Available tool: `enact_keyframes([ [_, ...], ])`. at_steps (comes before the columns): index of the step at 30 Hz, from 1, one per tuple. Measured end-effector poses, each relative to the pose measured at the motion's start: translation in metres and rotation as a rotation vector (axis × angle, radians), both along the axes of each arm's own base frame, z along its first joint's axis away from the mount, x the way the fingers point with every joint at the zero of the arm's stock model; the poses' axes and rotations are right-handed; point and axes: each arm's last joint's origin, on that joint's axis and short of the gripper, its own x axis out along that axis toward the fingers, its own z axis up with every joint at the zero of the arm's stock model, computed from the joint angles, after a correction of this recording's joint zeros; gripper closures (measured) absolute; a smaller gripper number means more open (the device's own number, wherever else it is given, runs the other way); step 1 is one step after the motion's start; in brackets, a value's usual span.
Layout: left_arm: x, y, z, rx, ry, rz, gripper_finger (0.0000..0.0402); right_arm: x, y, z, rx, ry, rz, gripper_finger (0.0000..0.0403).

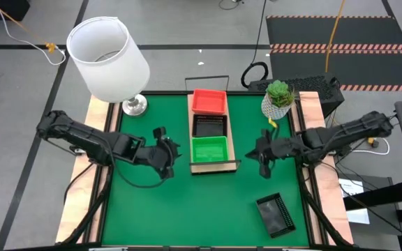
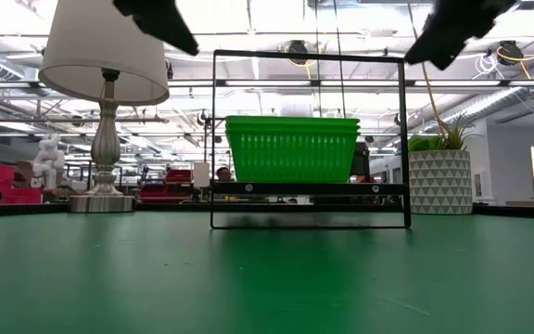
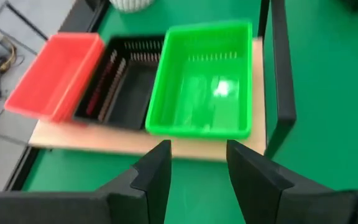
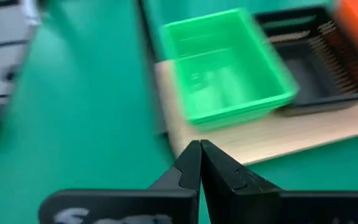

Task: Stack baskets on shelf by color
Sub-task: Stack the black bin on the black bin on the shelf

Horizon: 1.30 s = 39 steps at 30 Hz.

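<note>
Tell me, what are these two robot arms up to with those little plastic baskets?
They are sorting baskets by color onto a narrow wooden shelf in the middle of the green table. Orange-red baskets, black baskets and green baskets already sit in a row on it. One black basket lies apart on the mat, near the right arm. Neither arm holds anything: the left hand hovers open beside the green stack, and the right hand hovers shut on the shelf's other side.
</note>
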Motion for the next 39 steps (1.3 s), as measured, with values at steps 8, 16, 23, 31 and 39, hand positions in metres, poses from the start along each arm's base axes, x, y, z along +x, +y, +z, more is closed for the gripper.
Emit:
enact_keyframes([
  [8, -0.006, -0.003, -0.003, 0.027, 0.04, 0.027, 0.0245, -0.012, 0.047, 0.008, 0.204, 0.13, -0.008, 0.0399],
  [16, -0.008, -0.007, -0.005, 0.013, 0.052, 0.025, 0.0245, -0.017, 0.109, 0.011, 0.335, 0.291, -0.002, 0.0386],
  [23, -0.008, -0.009, -0.004, 0.016, 0.049, 0.008, 0.0245, -0.028, 0.163, -0.013, 0.482, 0.495, -0.027, 0.0304],
  [31, -0.006, -0.007, -0.003, 0.041, 0.049, -0.012, 0.0245, -0.037, 0.216, -0.042, 0.57, 0.553, 0.04, 0.0239],
  [39, -0.004, -0.001, -0.002, 0.04, 0.038, 0.006, 0.0245, -0.042, 0.233, -0.062, 0.529, 0.582, 0.065, 0.0245],
])
